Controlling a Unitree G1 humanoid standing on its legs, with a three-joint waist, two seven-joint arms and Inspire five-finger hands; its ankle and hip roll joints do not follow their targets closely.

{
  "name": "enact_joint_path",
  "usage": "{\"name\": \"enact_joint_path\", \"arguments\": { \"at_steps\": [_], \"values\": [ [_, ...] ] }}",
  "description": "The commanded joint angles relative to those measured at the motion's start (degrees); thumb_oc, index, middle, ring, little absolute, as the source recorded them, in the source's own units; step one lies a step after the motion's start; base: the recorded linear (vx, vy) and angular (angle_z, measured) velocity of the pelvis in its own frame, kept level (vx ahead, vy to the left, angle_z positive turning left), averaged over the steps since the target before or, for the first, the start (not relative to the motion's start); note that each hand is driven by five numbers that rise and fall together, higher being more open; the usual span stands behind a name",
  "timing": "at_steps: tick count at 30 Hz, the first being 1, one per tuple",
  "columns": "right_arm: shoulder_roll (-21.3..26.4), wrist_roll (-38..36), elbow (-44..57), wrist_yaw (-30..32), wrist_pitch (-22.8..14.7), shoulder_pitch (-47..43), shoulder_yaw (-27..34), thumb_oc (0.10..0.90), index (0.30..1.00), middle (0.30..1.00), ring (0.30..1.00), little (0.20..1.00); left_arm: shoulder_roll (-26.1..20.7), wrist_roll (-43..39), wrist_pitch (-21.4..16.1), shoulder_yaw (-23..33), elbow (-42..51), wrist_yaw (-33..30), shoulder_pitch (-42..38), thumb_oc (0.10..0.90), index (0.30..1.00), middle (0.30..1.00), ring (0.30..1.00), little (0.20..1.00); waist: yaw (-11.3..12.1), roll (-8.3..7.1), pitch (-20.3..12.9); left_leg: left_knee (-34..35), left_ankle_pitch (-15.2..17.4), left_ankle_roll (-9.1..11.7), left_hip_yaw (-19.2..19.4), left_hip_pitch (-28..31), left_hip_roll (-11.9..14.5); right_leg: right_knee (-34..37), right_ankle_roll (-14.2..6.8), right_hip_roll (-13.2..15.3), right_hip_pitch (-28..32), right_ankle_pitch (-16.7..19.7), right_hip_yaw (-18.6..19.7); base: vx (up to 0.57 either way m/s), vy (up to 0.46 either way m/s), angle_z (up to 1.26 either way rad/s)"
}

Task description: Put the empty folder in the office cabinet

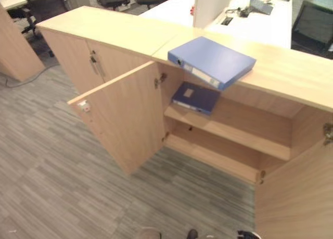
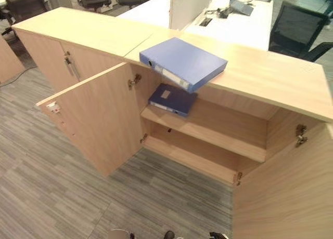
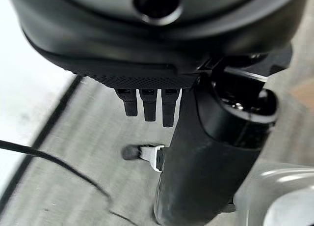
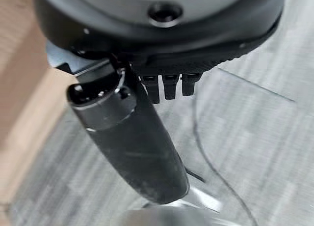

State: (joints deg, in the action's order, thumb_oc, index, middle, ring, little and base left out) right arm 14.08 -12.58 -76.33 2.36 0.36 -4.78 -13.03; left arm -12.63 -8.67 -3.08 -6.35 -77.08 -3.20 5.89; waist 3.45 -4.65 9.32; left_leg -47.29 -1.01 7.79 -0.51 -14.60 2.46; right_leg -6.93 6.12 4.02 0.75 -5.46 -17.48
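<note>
Left hand (image 3: 147,64) hanging over grey carpet, fingers straight and relaxed, holding nothing. Right hand (image 4: 162,54) likewise loose and empty, beside a wooden panel. Further out: light blue ring binder (image 1: 212,61) lying flat on the cabinet top (image 1: 119,28), one corner jutting past the front edge. Below, left door (image 1: 117,122) swung wide, a darker blue folder (image 1: 195,97) already on the upper shelf (image 1: 229,132). Probably the very start: nothing grasped yet. Next, likely: reach up, pinch the overhanging corner, lower it onto the shelf.
</note>
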Motion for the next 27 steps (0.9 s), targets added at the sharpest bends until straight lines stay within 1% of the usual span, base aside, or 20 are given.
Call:
{"name": "enact_joint_path", "arguments": {
  "at_steps": [1,2,3,4,5,6,7,8,9,10,12,14,15,16,20,22,24,27],
  "values": [
    [4.0,-2.5,0.6,1.0,-0.6,0.2,0.3,0.8,0.9,0.9,0.9,0.9,-0.4,-0.9,-1.6,0.5,1.3,-1.4,-2.2,0.8,0.9,0.9,0.9,0.9,0.6,0.88,2.8,14.8,2.0,-5.3,5.2,3.1,-0.9,5.3,-7.6,2.0,0.5,5.4,0.7,0.37,0.097,-0.26],
    [3.9,-2.1,-0.1,1.0,-0.7,0.7,0.2,0.8,0.9,0.9,0.9,0.9,-0.6,-0.8,-1.4,0.5,0.6,-1.3,-1.7,0.8,0.9,0.9,0.9,0.9,1.7,1.28,2.6,25.7,1.8,-5.5,4.2,2.2,-0.4,5.5,-8.5,2.0,1.8,4.6,2.0,0.52,0.189,-0.49],
    [3.9,-1.6,-0.6,0.8,-0.8,0.9,0.0,0.8,0.9,0.9,0.9,0.9,-0.7,-0.6,-1.4,0.3,0.0,-1.2,-1.4,0.8,0.9,0.9,0.9,0.9,3.0,2.75,2.1,38.0,-4.8,-4.0,0.9,0.6,1.0,6.1,-9.1,0.7,3.7,3.5,3.4,0.57,0.216,-0.62],
    [3.9,-1.4,-0.8,0.9,-0.9,1.1,-0.1,0.8,0.9,0.9,0.9,0.9,-0.6,-0.6,-1.5,0.2,-0.3,-1.3,-1.4,0.8,0.9,0.9,0.9,0.9,3.8,3.21,2.3,44.0,-8.4,-3.1,-0.2,-0.1,2.0,6.3,-9.2,0.4,5.6,2.3,4.3,0.63,0.193,-0.79],
    [3.8,-1.3,-1.0,1.0,-0.8,1.5,0.2,0.8,0.9,0.9,0.9,0.9,-0.5,-0.5,-1.4,0.0,-0.8,-1.1,-1.5,0.8,0.9,0.9,0.9,0.9,4.5,3.54,2.5,49.4,-10.8,-2.1,-0.3,-1.7,2.6,6.6,-9.5,0.3,7.9,1.3,5.9,0.59,0.18,-0.89],
    [3.4,-0.9,-1.3,0.6,-0.8,2.3,0.7,0.8,0.9,0.9,0.9,0.9,-0.1,0.1,-1.1,0.2,-1.9,-0.7,-0.7,0.8,0.9,0.9,0.9,0.9,4.6,4.43,1.5,51.0,-11.2,-1.7,-1.1,-0.9,3.0,6.7,-10.3,0.0,9.1,0.7,8.0,0.54,0.211,-1.1],
    [3.2,-0.7,-1.5,0.5,-0.7,2.9,0.9,0.8,0.9,0.9,0.9,0.9,0.3,0.3,-1.0,0.5,-2.3,-0.5,-0.1,0.8,0.9,0.9,0.9,0.9,4.6,4.99,0.7,51.2,-12.2,-1.5,-1.7,0.2,3.2,6.9,-10.5,-0.1,9.7,0.3,8.6,0.41,0.216,-1.5],
    [3.1,-0.4,-1.6,0.5,-0.6,3.2,1.1,0.8,0.9,0.9,0.9,0.9,0.5,0.5,-0.9,0.5,-2.4,-0.4,0.0,0.8,0.9,0.9,0.9,0.9,4.5,5.24,0.3,50.8,-12.8,-1.4,-1.8,0.8,3.1,7.1,-10.7,0.3,10.3,0.2,9.0,0.39,0.262,-1.81],
    [2.7,-0.2,-2.1,0.5,-0.2,3.6,1.5,0.8,0.9,0.9,0.9,0.9,0.6,0.7,-0.9,0.5,-2.7,-0.3,0.0,0.8,0.9,0.9,0.9,0.9,4.3,5.02,-0.7,50.1,-12.0,-2.0,-1.1,2.0,2.5,7.3,-11.4,1.9,10.6,0.3,9.6,0.44,0.322,-1.44],
    [2.3,-0.2,-2.1,0.3,0.0,3.5,1.6,0.8,0.9,0.9,0.9,0.9,0.5,0.7,-0.7,0.6,-2.7,-0.4,-0.2,0.8,0.9,0.9,0.9,0.9,4.2,4.51,-1.4,48.8,-10.6,-3.1,0.5,2.6,1.4,7.0,-12.5,3.7,10.3,0.9,10.5,0.41,0.326,-1.03],
    [1.9,0.2,-1.9,0.2,0.2,3.1,1.4,0.8,0.9,0.9,0.9,0.9,0.0,0.2,-0.8,1.0,-2.2,-0.5,-0.4,0.8,0.9,0.9,0.9,0.9,4.4,3.89,-2.5,47.4,-7.9,-5.0,2.2,3.3,-0.4,6.2,-14.1,6.4,8.7,2.5,11.2,0.28,0.28,-0.83],
    [1.8,0.0,-1.4,0.3,0.2,2.8,1.5,0.8,0.9,0.9,0.9,0.9,-0.2,0.0,-0.9,0.9,-1.7,-0.5,-0.7,0.8,0.9,0.9,0.9,0.9,4.1,3.84,-3.2,47.6,-6.7,-5.9,3.1,4.1,-1.7,5.4,-14.9,7.9,7.5,3.5,11.6,0.2,0.243,-0.62],
    [1.8,-0.2,-0.6,0.3,0.1,2.3,1.8,0.8,0.9,0.9,0.9,0.9,-0.4,0.0,-1.1,0.7,-1.1,-0.4,-1.0,0.8,0.9,0.9,0.9,0.9,3.7,4.01,-3.7,48.0,-5.8,-6.7,3.8,4.8,-2.9,4.8,-15.8,9.2,6.6,4.9,11.7,0.17,0.238,-0.2],
    [1.7,-0.4,-0.2,0.4,0.1,2.2,1.8,0.8,0.9,0.9,0.9,0.9,-0.5,-0.1,-1.2,0.6,-0.9,-0.5,-1.1,0.8,0.9,0.9,0.9,0.9,3.5,4.05,-3.9,48.3,-5.4,-7.0,4.2,5.3,-3.5,4.5,-16.2,9.8,6.1,5.6,11.7,0.15,0.23,-0.04],
    [1.3,-0.7,1.2,0.5,-0.2,1.8,2.1,0.8,0.9,0.9,0.9,0.9,-0.8,0.1,-1.3,0.5,-0.2,-0.6,-1.6,0.8,0.9,0.9,0.9,0.9,2.6,4.43,-4.7,50.2,-4.5,-8.0,4.9,7.1,-5.7,3.6,-17.2,11.8,4.9,7.6,11.3,0.09,0.146,-0.08],
    [1.2,-0.8,1.6,0.4,-0.1,1.7,2.0,0.8,0.9,0.9,0.9,0.9,-0.8,0.3,-1.4,0.5,-0.2,-0.4,-1.6,0.8,0.9,0.9,0.9,0.9,2.4,4.5,-4.8,50.7,-4.2,-8.3,4.9,7.5,-6.1,3.5,-17.4,12.1,4.7,7.8,10.8,0.04,0.056,0.07],
    [1.0,-0.9,1.6,0.4,-0.1,1.9,2.0,0.8,0.9,0.9,0.9,0.9,-0.7,0.4,-1.3,0.6,-0.4,-0.2,-1.4,0.8,0.9,0.9,0.9,0.9,2.3,4.51,-4.9,51.1,-4.0,-8.4,4.8,8.0,-6.5,3.7,-17.7,12.3,4.5,9.1,10.7,0.02,0.014,0.14],
    [0.9,-0.7,1.3,0.4,-0.3,2.5,2.1,0.8,0.9,0.9,0.9,0.9,-0.5,1.0,-1.1,0.7,-1.2,0.2,-0.8,0.8,0.9,0.9,0.9,0.9,2.3,4.44,-5.1,51.3,-3.8,-8.3,4.6,8.5,-6.2,4.5,-17.8,12.1,5.1,8.0,10.0,0.02,-0.038,0.0]
  ]
}}
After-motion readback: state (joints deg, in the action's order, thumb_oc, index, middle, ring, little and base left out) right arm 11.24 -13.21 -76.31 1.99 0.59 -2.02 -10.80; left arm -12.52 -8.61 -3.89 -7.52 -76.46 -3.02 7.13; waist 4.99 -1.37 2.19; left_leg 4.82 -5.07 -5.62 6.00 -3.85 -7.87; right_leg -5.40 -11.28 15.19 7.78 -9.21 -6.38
